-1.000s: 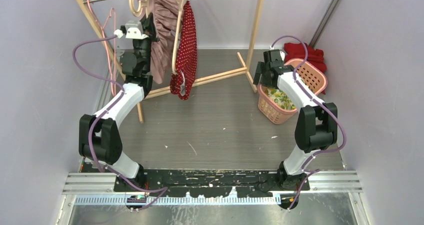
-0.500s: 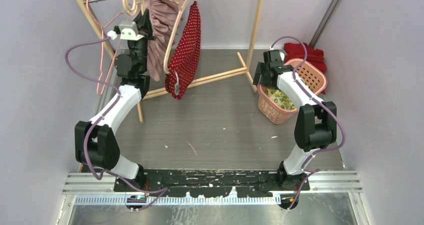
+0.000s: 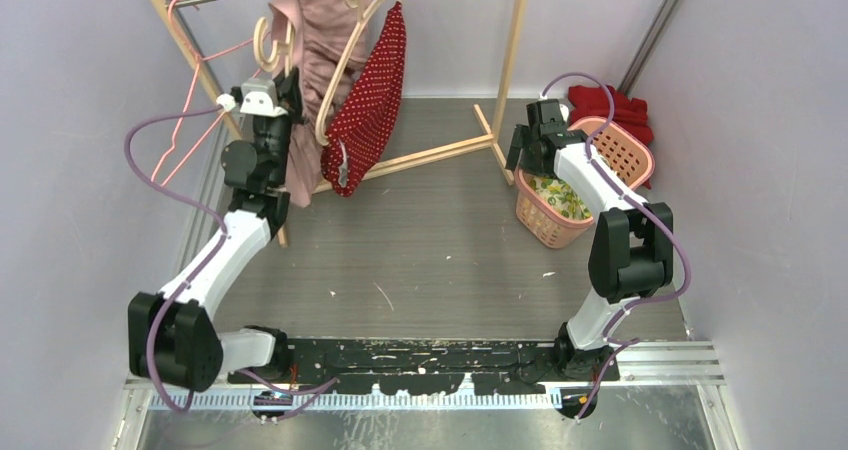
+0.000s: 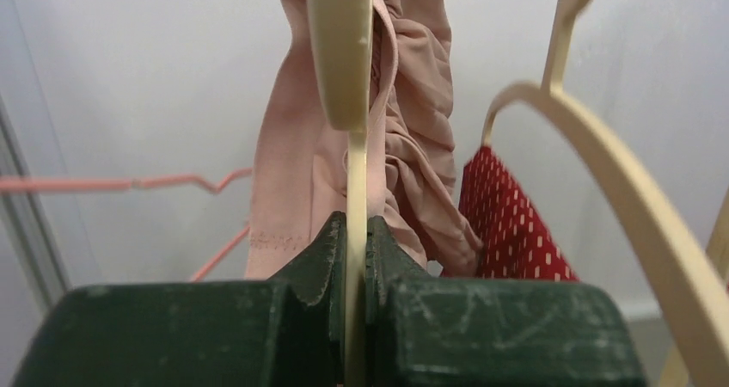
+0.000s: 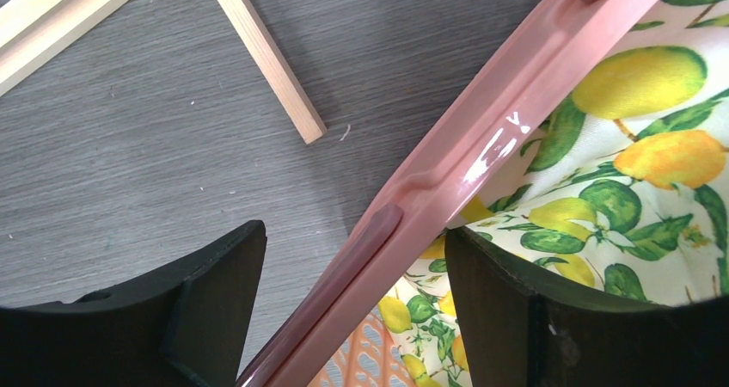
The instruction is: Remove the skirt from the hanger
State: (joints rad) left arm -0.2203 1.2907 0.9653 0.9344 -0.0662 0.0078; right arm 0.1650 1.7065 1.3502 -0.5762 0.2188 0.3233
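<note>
Your left end effector (image 4: 354, 258) pinches the cream curved hanger (image 4: 342, 43), I think to carry it off the rack; the gathered pale pink skirt (image 4: 413, 146) hangs on it just above. Your right end effector (image 5: 357, 310) stands spread astride the rim of the pink plastic basket (image 5: 481, 146).

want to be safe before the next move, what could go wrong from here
The left tool pinches only the cream hanger, not the pink skirt, so the skirt may just come along with it.
The red dotted garment hangs close beside and could snag.
The right tool, open, straddles the basket rim; lifting carelessly might tip it.
</note>
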